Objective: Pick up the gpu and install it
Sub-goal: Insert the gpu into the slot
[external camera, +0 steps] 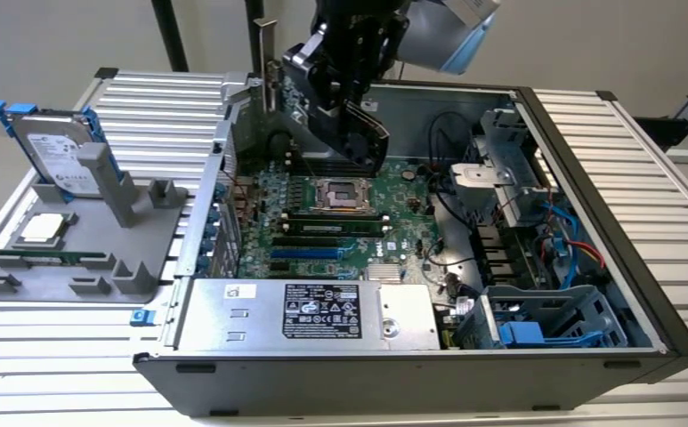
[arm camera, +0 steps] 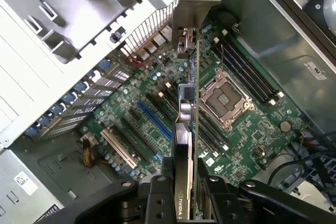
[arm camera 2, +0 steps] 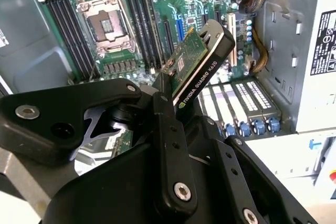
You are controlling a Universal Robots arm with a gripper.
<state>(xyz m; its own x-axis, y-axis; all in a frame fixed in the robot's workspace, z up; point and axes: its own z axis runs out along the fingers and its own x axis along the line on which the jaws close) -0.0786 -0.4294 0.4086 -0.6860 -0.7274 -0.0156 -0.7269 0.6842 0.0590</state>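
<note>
Black gripper (arm camera: 184, 184) jaws pinch the thin green, silver-bracketed gpu card (arm camera: 185, 124), which hangs in the air above the green motherboard (arm camera: 131, 106) inside the open grey computer case (external camera: 379, 382). Pick-up done, install step in hand. Seating likely needs the card edge lined over a slot, bracket at the case's rear wall.

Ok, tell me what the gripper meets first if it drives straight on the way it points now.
Probably the motherboard, near the CPU socket. The gpu held by the gripper would touch before the gripper itself does. Depth is unclear, so the exact spot is a guess.
</note>
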